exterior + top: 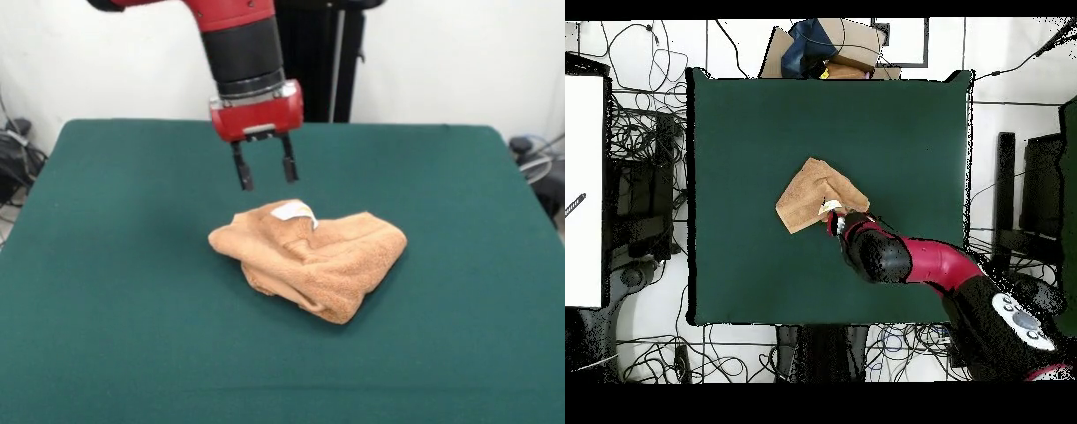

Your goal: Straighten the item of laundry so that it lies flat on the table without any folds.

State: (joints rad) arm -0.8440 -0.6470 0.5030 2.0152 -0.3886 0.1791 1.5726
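Hovering above the towel (311, 261): the tool (265, 171) hangs clear of the cloth in the front view, upper centre of frame, pointing down at a tilt. Its two black fingers (242, 168) are spread apart with green desk (106, 291) showing between them, so it's released and gripping nothing. Tips sit just above and slightly left of the white tag (294, 211); a gap shows between the tips and the fabric.

Towel is at centre frame in the front view, bunched into a rumpled lump and not flat. Several folds and ridges run across the top, and a thick rolled edge sits at the lower right of the heap. The tag lies on the upper edge of the heap, curled up.

Overhead view: towel (810, 195) sits near the middle of the desk (735, 270), slightly above centre of frame, as a rough triangle/kite shape with a crease running through it. Tag (831, 207) peeks out at the towel's lower right edge. The tool (835, 222) is right at that edge, mostly hidden under the wrist, so the finger gap can't be read from this view. The red-and-black arm (935, 262) comes in from the lower right of frame.

Cables (645, 130) clutter the floor round the desk; cardboard box (850, 45) past the top edge.
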